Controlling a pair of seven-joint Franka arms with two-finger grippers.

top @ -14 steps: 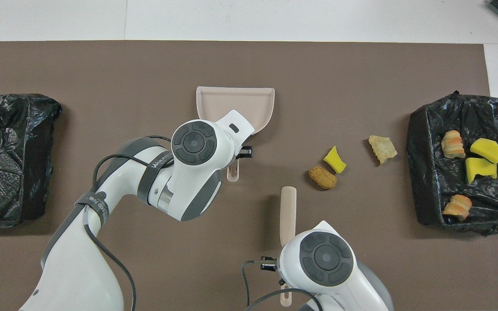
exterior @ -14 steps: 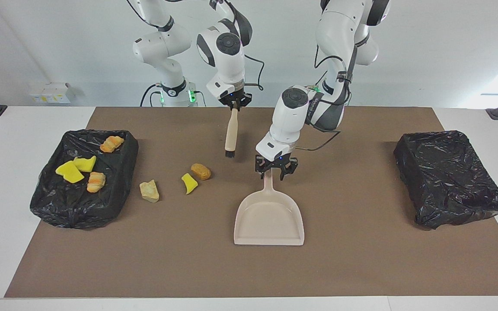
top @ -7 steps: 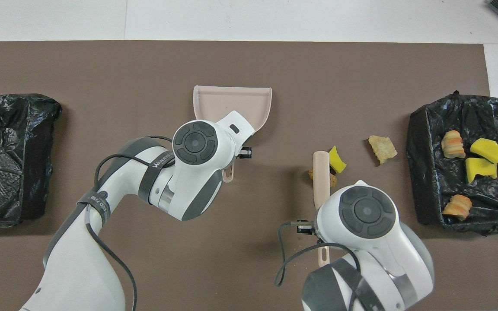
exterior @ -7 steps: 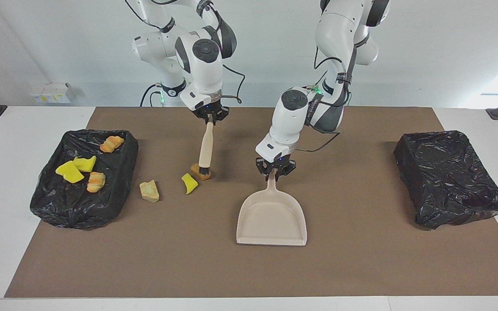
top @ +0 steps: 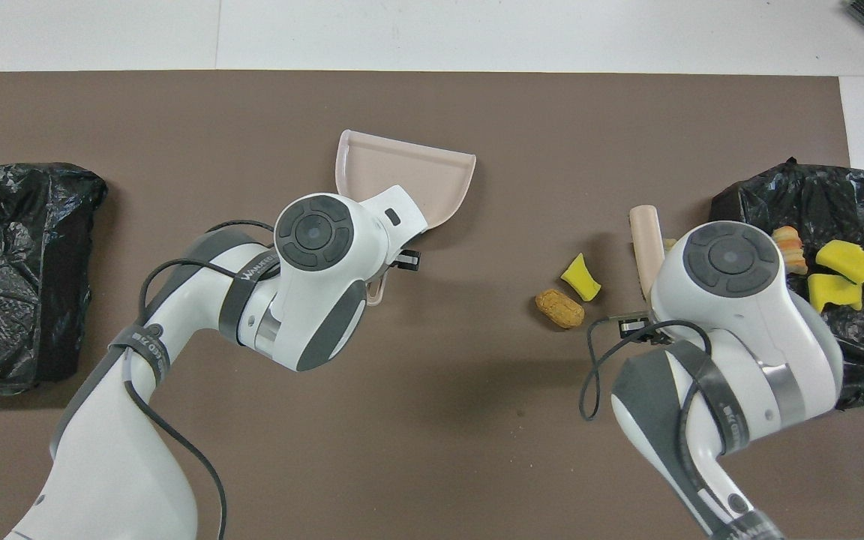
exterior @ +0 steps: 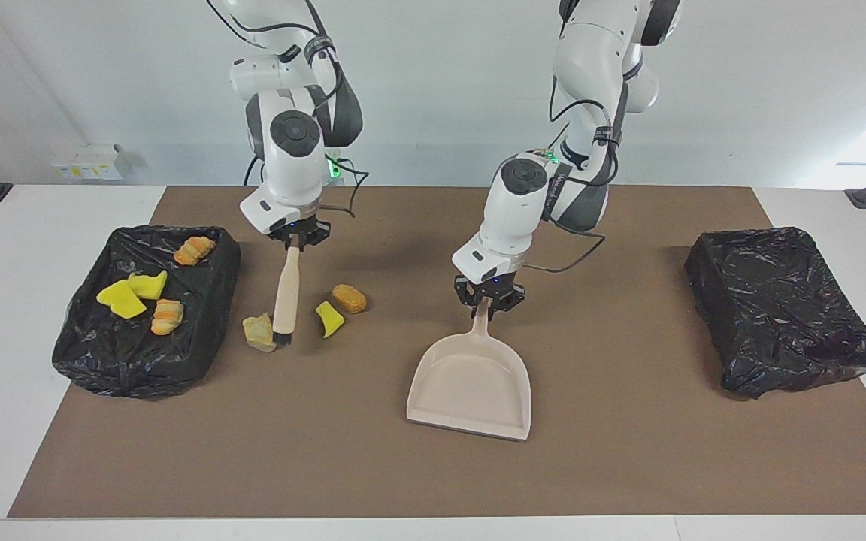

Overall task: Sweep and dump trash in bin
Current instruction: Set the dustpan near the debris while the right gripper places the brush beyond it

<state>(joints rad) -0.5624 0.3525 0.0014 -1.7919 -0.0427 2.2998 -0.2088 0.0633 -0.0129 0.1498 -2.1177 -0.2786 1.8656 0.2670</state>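
Beige dustpan (exterior: 469,382) is gripped by its handle in the left gripper (exterior: 487,302). Right gripper (exterior: 298,234) clamps the brush (exterior: 283,300), bristles held above the table near the tan chunk (exterior: 258,332) beside the filled bin (exterior: 140,361). Sweeping stage; next, drive the three loose pieces toward the pan.

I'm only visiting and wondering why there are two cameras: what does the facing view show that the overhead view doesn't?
Only the facing view: the brush bristles beside the tan chunk, and both end effectors' grips on brush and dustpan.

Only the overhead view: the arms' tops; the right arm hides that chunk.

Both: the yellow wedge, brown lump and both black bins.
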